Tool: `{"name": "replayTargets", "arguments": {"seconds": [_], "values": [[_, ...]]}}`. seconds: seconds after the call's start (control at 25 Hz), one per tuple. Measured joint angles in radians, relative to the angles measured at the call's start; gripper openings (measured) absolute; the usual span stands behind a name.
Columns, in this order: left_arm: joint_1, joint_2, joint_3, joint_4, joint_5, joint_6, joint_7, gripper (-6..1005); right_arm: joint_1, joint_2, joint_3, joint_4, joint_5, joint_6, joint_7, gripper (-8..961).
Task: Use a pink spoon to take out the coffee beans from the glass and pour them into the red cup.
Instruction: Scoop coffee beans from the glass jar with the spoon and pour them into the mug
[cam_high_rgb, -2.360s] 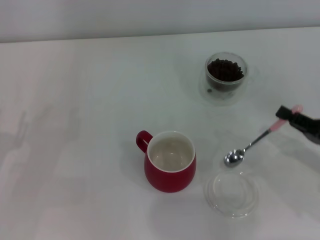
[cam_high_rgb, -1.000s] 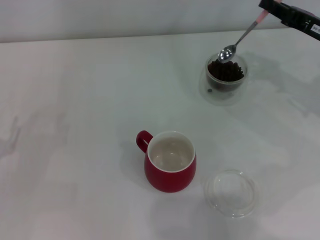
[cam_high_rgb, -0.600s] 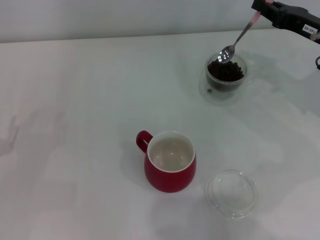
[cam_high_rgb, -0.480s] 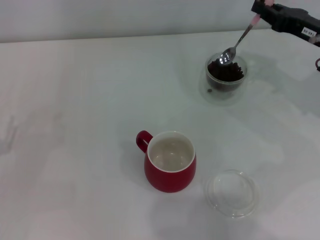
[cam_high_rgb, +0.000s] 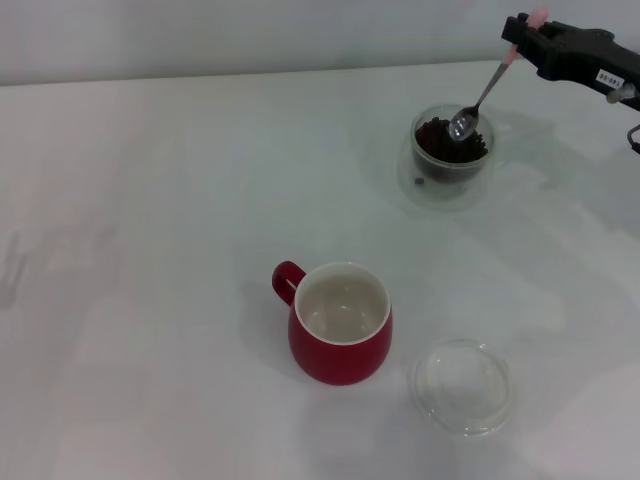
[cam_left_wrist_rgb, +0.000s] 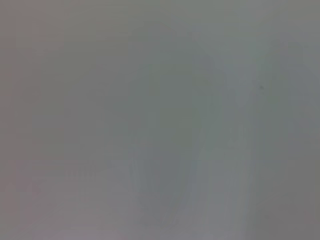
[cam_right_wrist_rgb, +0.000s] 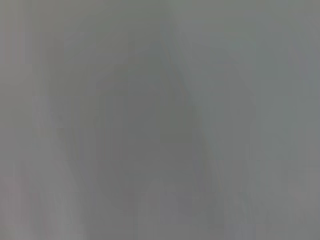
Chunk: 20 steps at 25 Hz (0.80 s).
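— Pink handle end clamped in the right gripper's (cam_high_rgb: 528, 30) jaws, up at the far right of the bench (cam_high_rgb: 180, 200)?
— Yes, they pinch the pink spoon (cam_high_rgb: 484, 88), which slants down into the glass (cam_high_rgb: 452, 153).
— Changed from half a second back?
— Its metal bowl has sunk lower, now touching the coffee beans (cam_high_rgb: 445, 140).
— And the red cup (cam_high_rgb: 341, 322)?
— Unmoved, well apart, nearer, beside a clear dish (cam_high_rgb: 464, 386). Left gripper isn't visible.

You can see only the right gripper (cam_high_rgb: 527, 32) up by the far right edge. It is black and blocky, with a small white label on its side.
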Motion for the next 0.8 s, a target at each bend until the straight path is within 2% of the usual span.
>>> {"name": "replayTargets", "arguments": {"seconds": [0.44,0.8], "values": [[-0.007,0.0,0.0,0.004,0.0,0.023,0.0,641,0.002,0.006,-0.008,0.007,0.001,-0.064,-0.032,147],[-0.013,0.0,0.0,0.004,0.0,0.025,0.0,641,0.007,0.012,-0.016,0.036,0.008,-0.119,0.106,148]]}}
